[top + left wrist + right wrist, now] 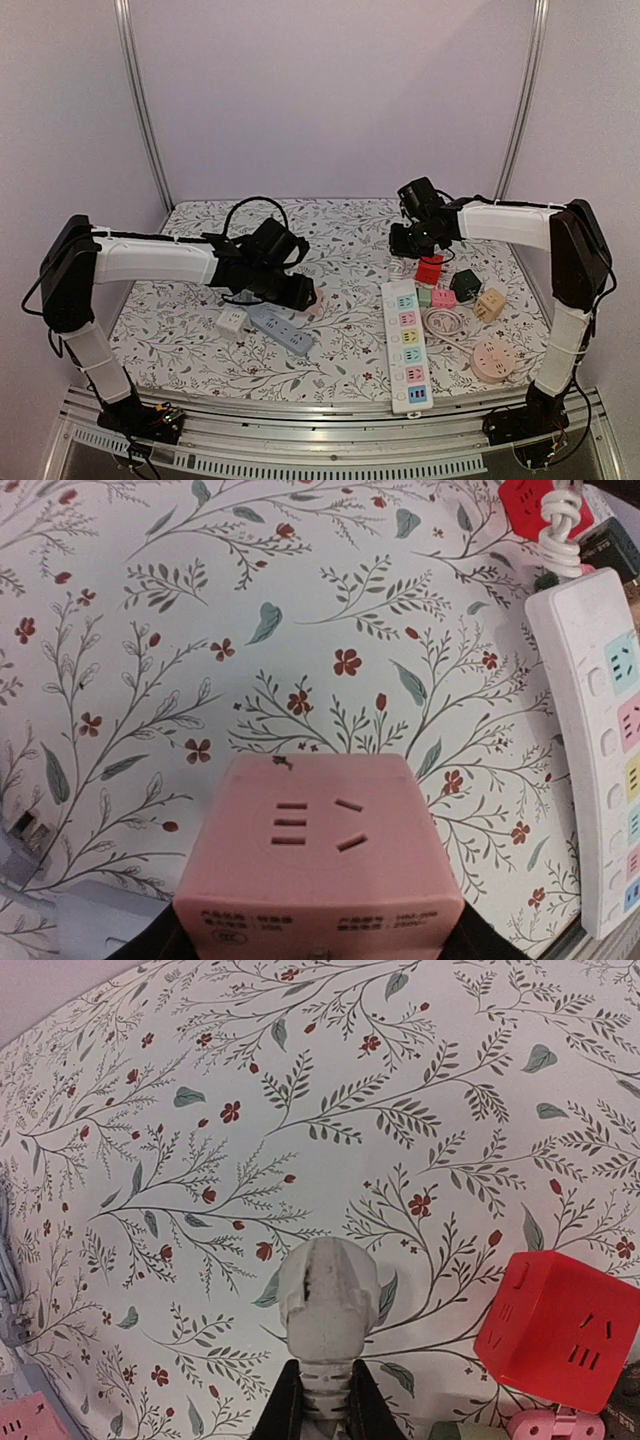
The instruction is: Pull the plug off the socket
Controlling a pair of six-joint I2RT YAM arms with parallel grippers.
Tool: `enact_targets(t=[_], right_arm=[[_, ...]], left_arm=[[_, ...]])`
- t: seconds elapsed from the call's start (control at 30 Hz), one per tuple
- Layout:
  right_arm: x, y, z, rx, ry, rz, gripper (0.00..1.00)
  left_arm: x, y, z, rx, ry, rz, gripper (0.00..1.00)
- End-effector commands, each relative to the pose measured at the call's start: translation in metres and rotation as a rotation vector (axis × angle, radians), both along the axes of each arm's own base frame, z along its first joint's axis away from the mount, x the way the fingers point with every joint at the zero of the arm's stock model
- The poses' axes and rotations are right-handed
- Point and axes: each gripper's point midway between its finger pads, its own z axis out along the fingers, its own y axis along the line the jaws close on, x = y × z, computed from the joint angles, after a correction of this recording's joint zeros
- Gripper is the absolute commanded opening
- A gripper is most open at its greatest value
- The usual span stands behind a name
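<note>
Flowered cloth is covering the table, and on it are lying two power strips, one long white strip with coloured outlets and one blue-grey strip. Seven cube sockets are showing: two pink cube sockets, a red cube, a white cube, a dark green cube, a light green cube and a beige cube, plus one round pink socket and one coiled white cable. The left gripper is clamping one pink cube socket between its fingers, its outlet face pointing towards the wrist camera with nothing plugged in. The right gripper is squeezing one plug by its ribbed neck; the plug is white, rounded and scuffed with a dark streak, sticking out past the fingertips. The red cube is sitting just to that gripper's right, apart from the plug.
</note>
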Motion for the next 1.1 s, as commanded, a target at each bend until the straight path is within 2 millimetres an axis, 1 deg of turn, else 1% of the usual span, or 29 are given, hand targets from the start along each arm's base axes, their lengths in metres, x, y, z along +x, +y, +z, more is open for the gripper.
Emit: enact_targets(t=[0.0,0.1,0.17,0.27,0.3,0.4,0.47,0.57,0.63,0.7,0.8,0.97,1.07], right_arm=[[0.015,0.009,-0.001,0.053,-0.004,0.01,0.13],[0.014,0.009,-0.011,0.055,0.025,0.014,0.21],[0.012,0.009,-0.013,0.053,0.029,0.02,0.28],[0.01,0.009,-0.014,0.049,0.038,0.031,0.41],[0.01,0.009,-0.014,0.047,0.038,0.034,0.42],[0.008,0.009,-0.011,0.051,0.039,0.04,0.5],[0.006,0.009,-0.008,0.056,0.036,0.046,0.57],[0.001,0.007,-0.002,0.06,0.029,0.053,0.64],[-0.003,0.005,0.003,0.061,0.023,0.055,0.68],[-0.007,0.002,0.007,0.061,0.019,0.056,0.7],[-0.014,-0.003,0.015,0.062,0.007,0.058,0.74],[-0.026,-0.011,0.028,0.068,-0.014,0.058,0.77],[-0.032,-0.017,0.033,0.062,-0.028,0.054,0.82]], left_arm=[[0.02,0.003,0.0,0.014,-0.01,0.029,0.07],[0.025,0.004,-0.008,0.018,0.014,0.034,0.08],[0.027,0.005,-0.013,0.021,0.026,0.038,0.11],[0.029,0.005,-0.018,0.023,0.04,0.042,0.19],[0.03,0.006,-0.02,0.024,0.045,0.044,0.21],[0.032,0.006,-0.022,0.023,0.056,0.052,0.3],[0.033,0.007,-0.024,0.025,0.061,0.054,0.33],[0.035,0.009,-0.026,0.038,0.067,0.063,0.38],[0.036,0.01,-0.028,0.046,0.073,0.068,0.44],[0.037,0.012,-0.03,0.052,0.075,0.07,0.51],[0.037,0.012,-0.031,0.056,0.075,0.068,0.66],[0.039,0.011,-0.028,0.055,0.069,0.066,0.82],[0.041,0.011,-0.024,0.054,0.058,0.066,0.89]])
